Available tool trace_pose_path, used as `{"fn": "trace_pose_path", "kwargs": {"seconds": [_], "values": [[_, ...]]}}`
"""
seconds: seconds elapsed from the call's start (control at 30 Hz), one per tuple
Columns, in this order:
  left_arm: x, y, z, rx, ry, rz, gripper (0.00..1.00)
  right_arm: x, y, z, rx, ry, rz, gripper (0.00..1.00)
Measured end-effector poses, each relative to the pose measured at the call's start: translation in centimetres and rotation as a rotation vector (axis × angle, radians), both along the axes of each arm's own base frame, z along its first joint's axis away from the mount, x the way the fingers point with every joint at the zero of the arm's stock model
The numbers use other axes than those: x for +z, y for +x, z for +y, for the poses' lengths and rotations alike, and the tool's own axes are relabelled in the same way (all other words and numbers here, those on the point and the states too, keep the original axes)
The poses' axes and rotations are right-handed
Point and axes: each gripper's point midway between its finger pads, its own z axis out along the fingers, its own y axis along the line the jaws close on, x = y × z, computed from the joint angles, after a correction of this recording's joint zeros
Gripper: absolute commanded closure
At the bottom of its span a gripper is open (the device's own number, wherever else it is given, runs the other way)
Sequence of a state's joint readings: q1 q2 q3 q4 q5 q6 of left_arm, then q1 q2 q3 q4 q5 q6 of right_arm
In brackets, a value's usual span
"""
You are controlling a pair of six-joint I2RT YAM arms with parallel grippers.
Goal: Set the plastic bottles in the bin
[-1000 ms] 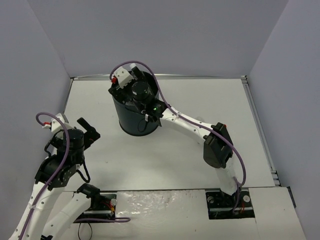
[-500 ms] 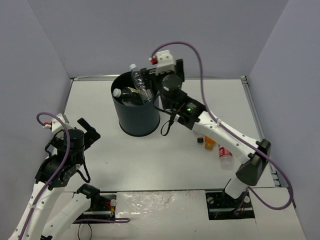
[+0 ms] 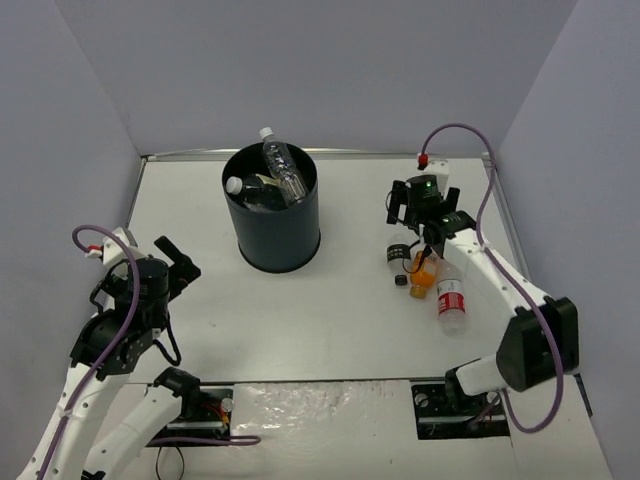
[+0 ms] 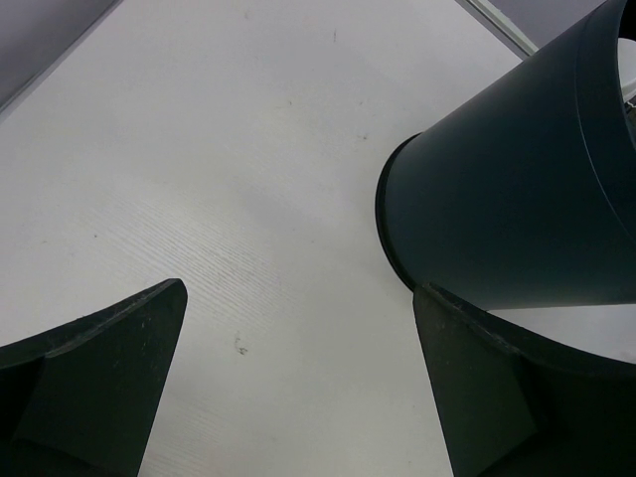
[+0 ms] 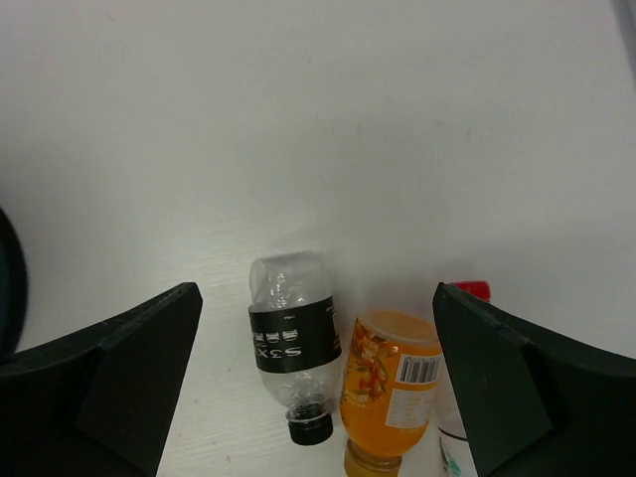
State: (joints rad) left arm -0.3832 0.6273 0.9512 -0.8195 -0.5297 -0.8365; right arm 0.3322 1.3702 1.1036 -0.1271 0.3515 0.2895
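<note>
Status: two of the five are in. The slim clear white-capped plastic bottle [image 3: 283,172] leans inside the tall black round matte bin [image 3: 278,243], its neck poking over the rim at 12 o'clock. The fat clear white-capped bottle [image 3: 238,187] lies inside, at 9 o'clock of the slim one. The other three lie on the white table [image 3: 330,320], about 4 o'clock from the bin and well apart from it.

Right gripper [image 5: 316,296]: fingers spread wide, holding nothing, hovering over that group. In the right wrist view the black-labelled clear bottle [image 5: 291,343] lies between the two fingers, roughly centred. Its long axis runs 12 to 6 o'clock, with the black cap at 6. The fingers stand at 9 and 3 o'clock, so their closing line crosses that axis. Judgement: well lined up for a pinch across the label, and mainly a descent is needed.

The orange plastic bottle [image 5: 391,386] lies just beside it at 3 o'clock, nearly parallel; whether they touch cannot be told. Risk: the 3 o'clock finger may land on it instead of in the gap. The red-capped, red-labelled bottle [image 3: 451,300] lies beyond the orange one.

Left gripper [image 4: 298,293]: fingers spread, empty, at 8 o'clock from the bin, far from all three. The right arm is plainly nearer.
</note>
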Motion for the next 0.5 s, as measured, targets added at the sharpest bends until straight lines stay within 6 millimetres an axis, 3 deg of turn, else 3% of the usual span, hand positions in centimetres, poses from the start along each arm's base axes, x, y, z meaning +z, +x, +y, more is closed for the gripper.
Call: {"fn": "trace_pose_path", "kwargs": {"seconds": [0.13,0.23,0.37,0.5], "values": [[-0.1,-0.1,0.1,0.009,-0.003,0.004,0.03,-7.2,0.7,-0.2,-0.012,-0.005,0.212,0.02],[-0.2,-0.2,0.3,0.018,0.001,0.006,0.03,-11.2,0.6,-0.9,-0.039,-0.024,0.325,0.02],[-0.2,-0.2,0.4,0.027,0.004,0.006,0.03,-13.4,0.3,-0.8,-0.031,-0.035,0.387,0.03],[-0.3,-0.1,0.4,0.031,0.005,0.012,0.03,-13.7,0.1,0.3,0.021,-0.057,0.401,0.03]]}}
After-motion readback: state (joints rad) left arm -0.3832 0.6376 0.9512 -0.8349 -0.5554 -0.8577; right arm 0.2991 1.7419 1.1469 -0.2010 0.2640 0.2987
